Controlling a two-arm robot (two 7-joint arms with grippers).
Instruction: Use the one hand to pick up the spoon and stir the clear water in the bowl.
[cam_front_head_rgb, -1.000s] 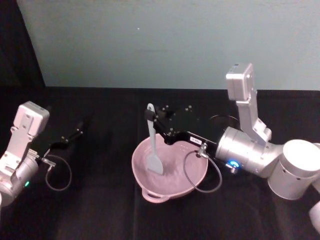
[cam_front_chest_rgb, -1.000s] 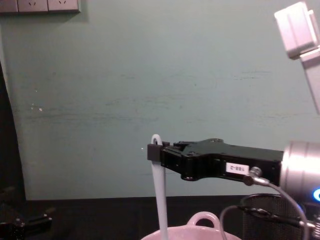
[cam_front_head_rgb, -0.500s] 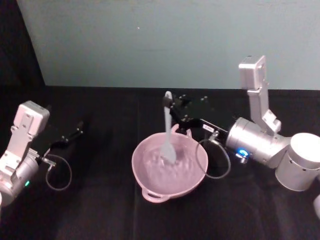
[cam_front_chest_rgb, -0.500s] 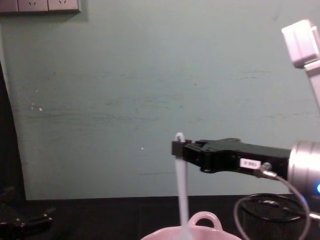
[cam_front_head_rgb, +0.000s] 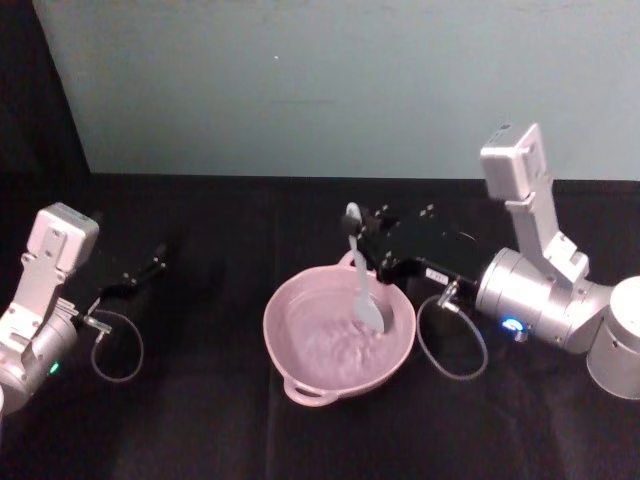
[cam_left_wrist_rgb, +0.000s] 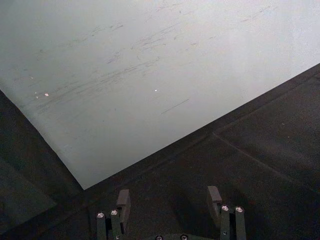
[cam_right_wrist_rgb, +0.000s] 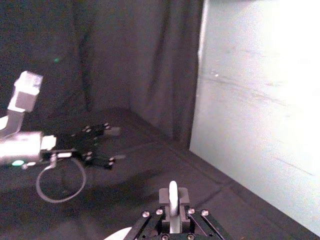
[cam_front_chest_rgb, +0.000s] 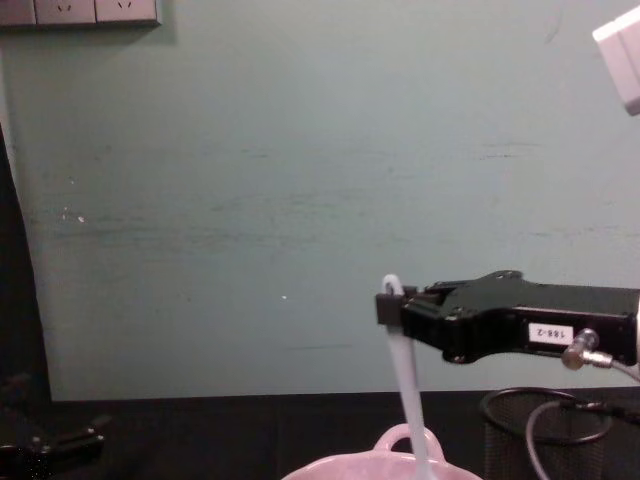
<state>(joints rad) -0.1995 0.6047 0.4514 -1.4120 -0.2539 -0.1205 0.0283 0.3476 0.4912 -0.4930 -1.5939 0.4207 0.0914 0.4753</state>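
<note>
- Spoon (cam_front_head_rgb: 361, 280) stands nearly upright, its paddle head dipped in the water at the right side of the pink bowl (cam_front_head_rgb: 300, 330).
- Right gripper (cam_front_head_rgb: 357, 232) pinches its handle just below the loop, reaching over the bowl's far rim.
- Black mesh cup (cam_front_chest_rgb: 503, 445) stands beneath that gripper, right of the bowl.
- Left gripper (cam_front_head_rgb: 148, 268) sits well off to the left above the black table (cam_front_head_rgb: 200, 420), fingers spread.

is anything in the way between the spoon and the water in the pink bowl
Nothing visible does. The right gripper is shut on the spoon near its loop end, and the paddle head is down inside the bowl, toward its right side. The left gripper sits open, far left.
</note>
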